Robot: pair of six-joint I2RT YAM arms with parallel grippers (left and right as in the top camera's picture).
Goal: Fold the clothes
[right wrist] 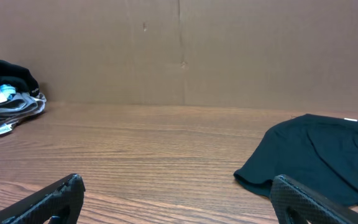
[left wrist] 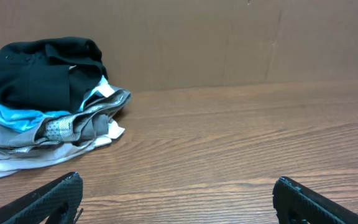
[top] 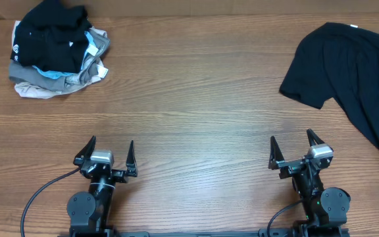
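Note:
A black short-sleeved shirt [top: 351, 69] lies spread at the far right of the table, one sleeve pointing left; the right wrist view shows this black shirt [right wrist: 316, 152] just beyond my right fingers. A pile of clothes [top: 58, 49] sits at the far left: black fabric with a small white logo on top, light-blue, grey and beige pieces under it. The left wrist view has that pile [left wrist: 45, 99] ahead on the left. My left gripper [top: 107, 155] and right gripper [top: 291, 150] stand open near the front edge, nothing between their fingers.
The wooden table [top: 196, 99] runs between the pile and the shirt. A brown cardboard wall [right wrist: 179, 50] closes off the far side. Cables trail from both arm bases at the front edge.

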